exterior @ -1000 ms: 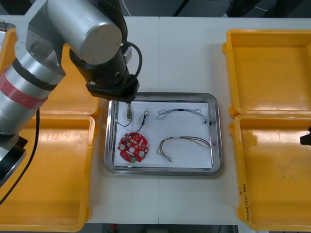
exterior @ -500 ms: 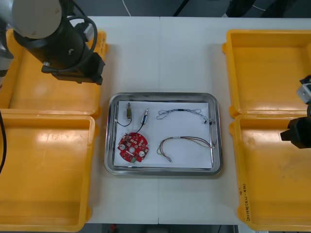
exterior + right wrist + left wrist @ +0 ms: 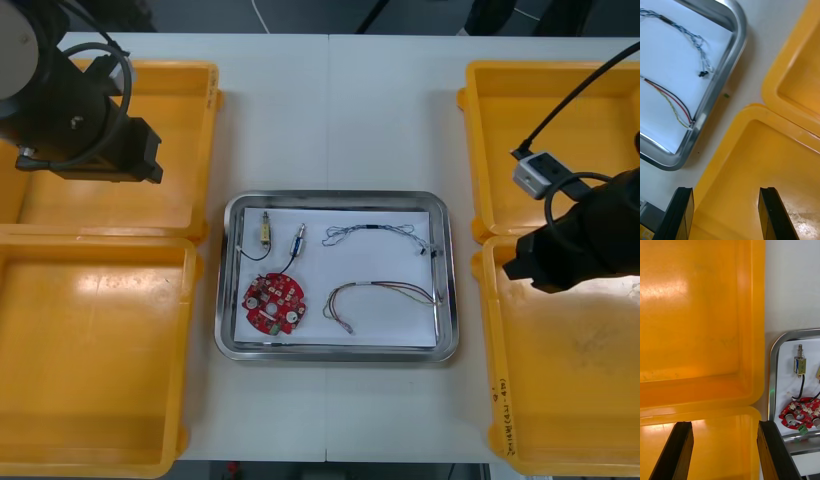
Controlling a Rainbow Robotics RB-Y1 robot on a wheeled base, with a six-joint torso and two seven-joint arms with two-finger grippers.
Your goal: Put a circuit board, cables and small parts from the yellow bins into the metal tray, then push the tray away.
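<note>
The metal tray (image 3: 446, 300), white inside, sits mid-table. In it lie a round red circuit board (image 3: 274, 301), two small metal parts (image 3: 265, 229), a twisted blue and white cable (image 3: 378, 234) and a red and yellow cable (image 3: 382, 296). My left arm (image 3: 80, 110) hangs over the far left yellow bin (image 3: 190, 120). Its gripper (image 3: 724, 423) is open above the seam between the two left bins, with the tray's corner (image 3: 773, 363) beside it. My right arm (image 3: 580, 240) is over the right bins. Its gripper (image 3: 725, 191) is open and empty above the near right bin (image 3: 752, 157), just beside the tray's rim (image 3: 720, 75).
Two yellow bins flank the tray on each side. The near left bin (image 3: 90, 350) and the far right bin (image 3: 550, 140) look empty. Bare table lies beyond the tray (image 3: 330, 110) and in front of it (image 3: 330, 410).
My left arm has drawn back from the tray's far left corner to above the far left bin. My right arm has come in from the right edge toward the tray.
</note>
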